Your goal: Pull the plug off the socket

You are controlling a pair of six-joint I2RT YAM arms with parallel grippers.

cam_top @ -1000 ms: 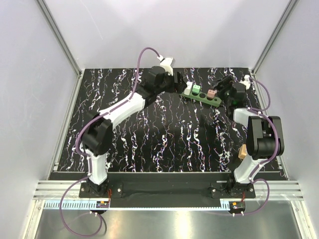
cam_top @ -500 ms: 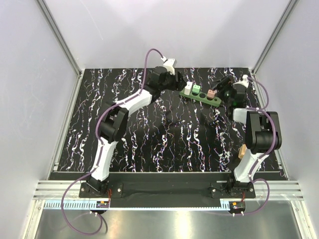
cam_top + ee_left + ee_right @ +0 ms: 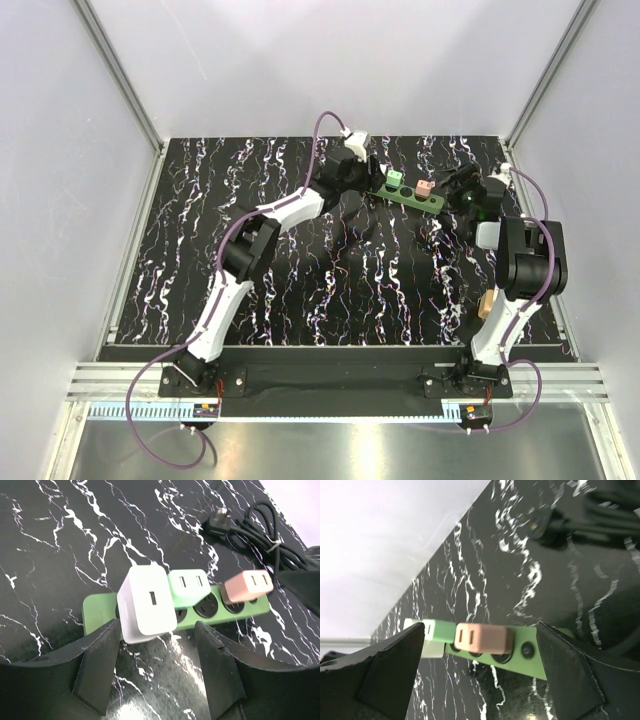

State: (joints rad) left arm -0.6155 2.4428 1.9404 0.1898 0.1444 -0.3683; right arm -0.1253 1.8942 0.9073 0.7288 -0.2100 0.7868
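Table [image 3: 200, 250] of black stone with white veins fills the floor between pale walls. The left arm [image 3: 290, 205] stretches far across it toward the back, and the right arm [image 3: 525, 265] stands folded at the right side. The power strip [image 3: 97, 615], long and green, lies flat near the back edge, right of centre, between the two wrists. Its black cord [image 3: 270, 530] lies bundled beyond its far end.

The left gripper [image 3: 157, 626] is spread. Its fingers stand either side of the white plug [image 3: 147, 605], which sits in the end hole nearest that arm, and a gap shows on the right finger's side. The right gripper [image 3: 480, 630] is spread wide, framing the strip's other end. A green plug [image 3: 189, 586] sits just beside the white one, then a bare hole, then a pink plug [image 3: 247, 586].
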